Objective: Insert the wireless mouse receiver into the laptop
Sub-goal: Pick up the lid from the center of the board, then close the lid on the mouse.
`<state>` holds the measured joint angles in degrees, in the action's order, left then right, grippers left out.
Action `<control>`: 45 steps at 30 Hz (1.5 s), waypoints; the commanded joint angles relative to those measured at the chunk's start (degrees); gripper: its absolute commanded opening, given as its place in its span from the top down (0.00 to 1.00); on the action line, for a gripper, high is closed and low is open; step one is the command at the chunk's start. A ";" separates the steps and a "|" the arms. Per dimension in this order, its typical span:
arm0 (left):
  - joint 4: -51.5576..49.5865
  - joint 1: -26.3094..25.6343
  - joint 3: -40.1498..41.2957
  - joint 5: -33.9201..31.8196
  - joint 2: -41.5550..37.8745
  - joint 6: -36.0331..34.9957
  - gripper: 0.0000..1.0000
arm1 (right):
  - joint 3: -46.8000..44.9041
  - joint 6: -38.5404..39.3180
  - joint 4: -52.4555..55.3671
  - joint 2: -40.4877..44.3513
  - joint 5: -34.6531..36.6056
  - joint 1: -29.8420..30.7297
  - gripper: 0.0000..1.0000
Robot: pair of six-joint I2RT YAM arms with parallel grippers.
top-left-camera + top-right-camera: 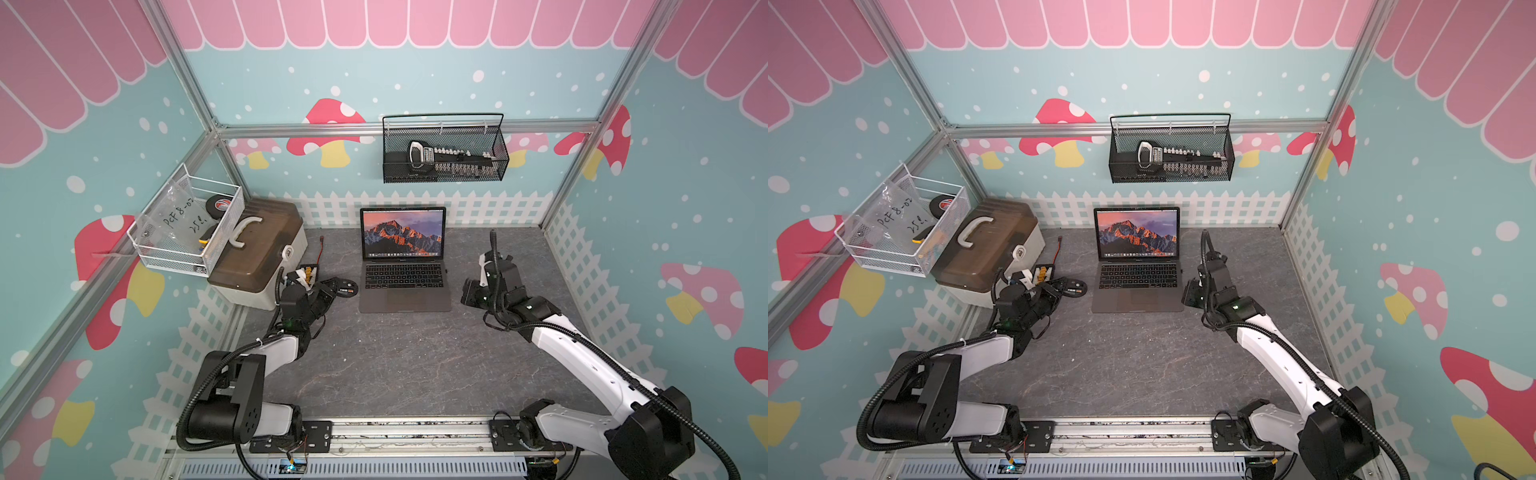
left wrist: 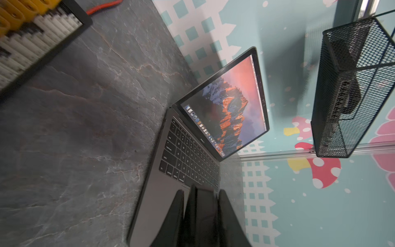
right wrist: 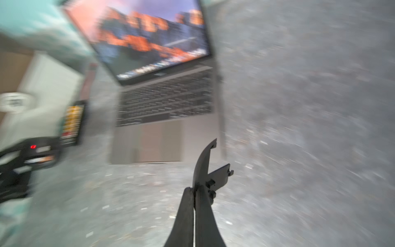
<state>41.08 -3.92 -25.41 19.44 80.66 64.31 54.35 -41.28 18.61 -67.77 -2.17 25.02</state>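
Observation:
The laptop stands open at the back middle of the table, its screen showing an orange mountain; it also fills the left wrist view and the right wrist view. Just left of it my left gripper is shut on the black wireless mouse, seen as a dark slab between the fingers. To the laptop's right, my right gripper is shut on a black curved shell piece. I cannot make out the wireless mouse receiver.
A brown-lidded toolbox and a white wire basket stand at the back left. A tray of yellow and white parts and a red wire lie behind the left gripper. A black mesh basket hangs on the back wall.

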 commanded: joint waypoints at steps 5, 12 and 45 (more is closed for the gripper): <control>33.24 -0.66 1.08 3.36 6.89 18.73 1.00 | 3.07 -9.16 -19.23 -3.30 -22.51 0.45 1.00; 39.85 -7.59 -3.57 -2.64 12.76 26.81 1.00 | 6.43 -12.95 -32.78 -7.80 -27.69 2.98 1.00; 21.18 -13.57 -10.46 -9.58 -3.31 23.03 1.00 | 25.78 -27.14 -49.20 -27.45 -44.45 10.41 1.00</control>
<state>62.46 -17.45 -36.62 11.31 78.35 87.61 78.22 -64.99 -28.62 -93.73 -44.69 35.51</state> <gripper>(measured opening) 0.217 0.046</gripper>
